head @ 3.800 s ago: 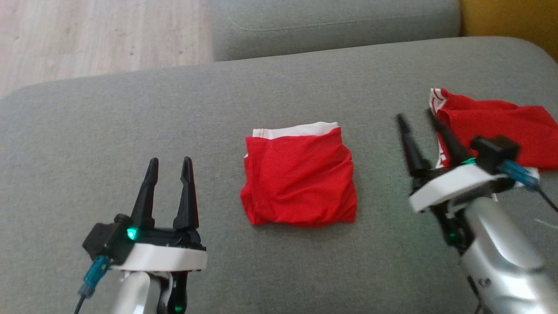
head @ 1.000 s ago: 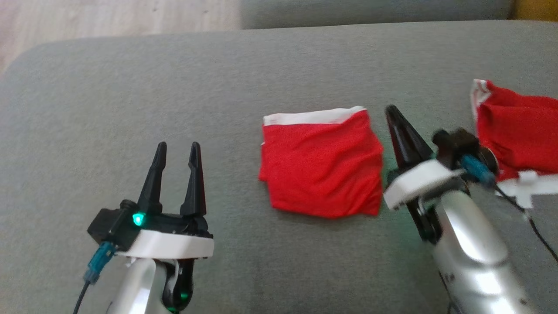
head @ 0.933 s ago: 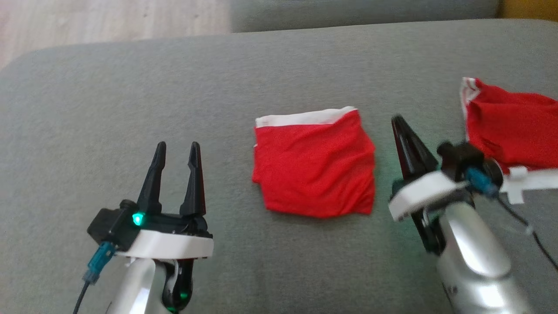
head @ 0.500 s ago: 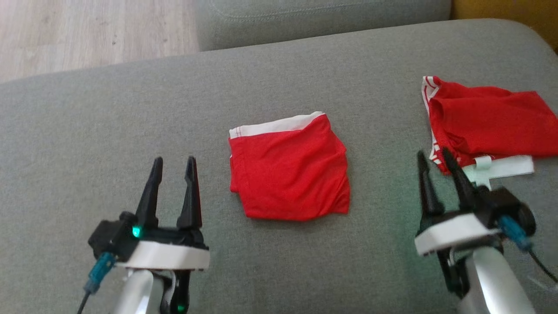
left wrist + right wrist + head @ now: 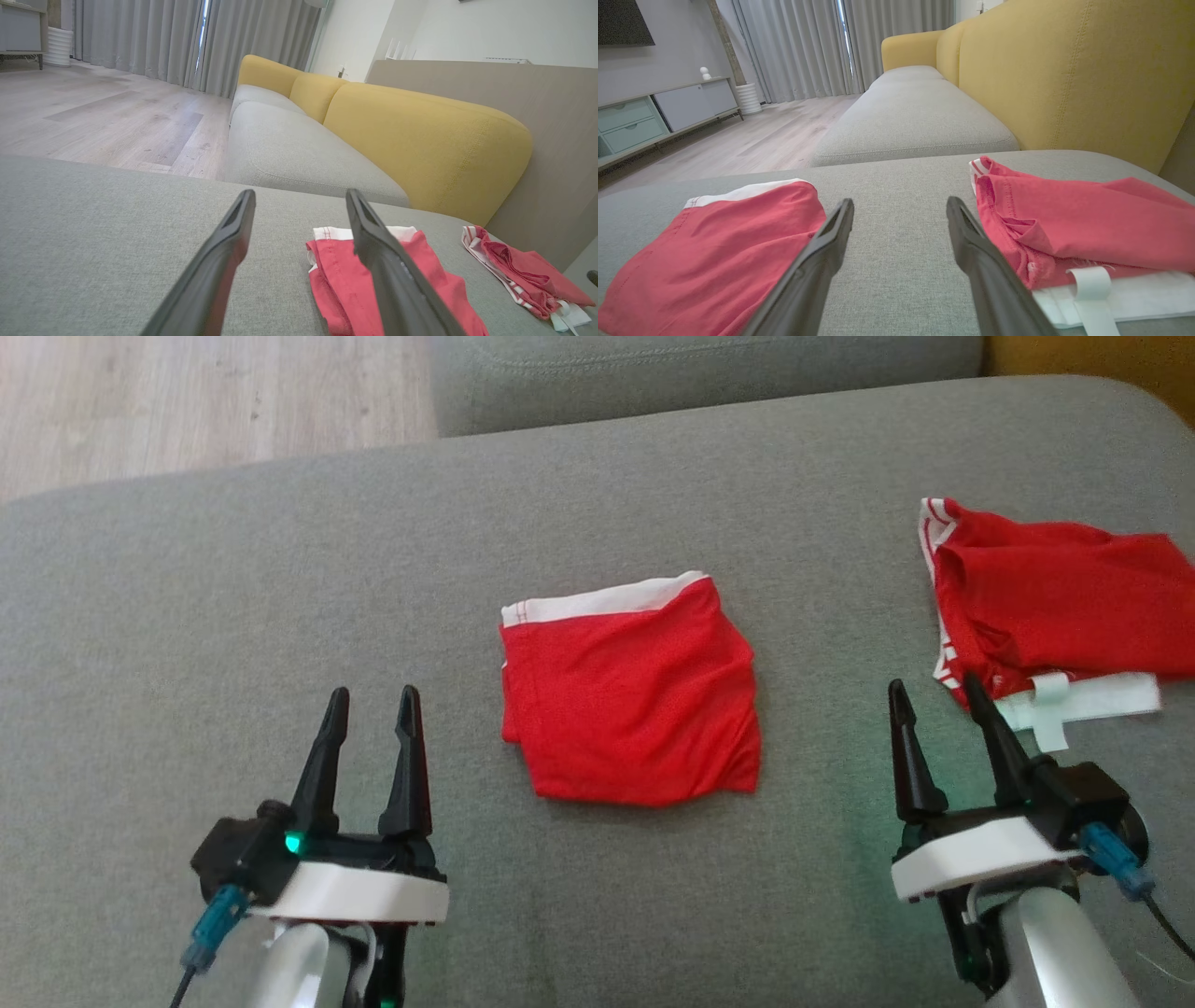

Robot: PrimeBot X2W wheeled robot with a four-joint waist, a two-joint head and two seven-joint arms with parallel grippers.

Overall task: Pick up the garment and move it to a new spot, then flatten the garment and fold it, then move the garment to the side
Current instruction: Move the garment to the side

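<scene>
The garment (image 5: pixel 630 695) is red with a white waistband and lies folded into a rough square in the middle of the grey sofa cushion (image 5: pixel 280 569). It also appears in the left wrist view (image 5: pixel 331 270) and the right wrist view (image 5: pixel 719 247). My left gripper (image 5: pixel 373 693) stands open and empty to the near left of it, fingers pointing away from me. My right gripper (image 5: pixel 934 684) is open and empty to the garment's right, a short gap from its edge. Both wrist views show spread fingers, left (image 5: pixel 300 193) and right (image 5: pixel 900 201), with bare cushion between them only in the right view.
A second red garment (image 5: pixel 1055 602) with striped trim and a white band lies crumpled at the cushion's right end, just beyond my right fingertips (image 5: pixel 1073 224). Another grey seat (image 5: pixel 700 373) lies beyond the far edge. A yellow backrest (image 5: pixel 1064 70) rises at the right. Wood floor (image 5: pixel 187 401) shows at the far left.
My right gripper was shut beside the folded garment's right edge; it has opened and drawn back toward me and to the right. The head camera shifted. The left gripper stayed put.
</scene>
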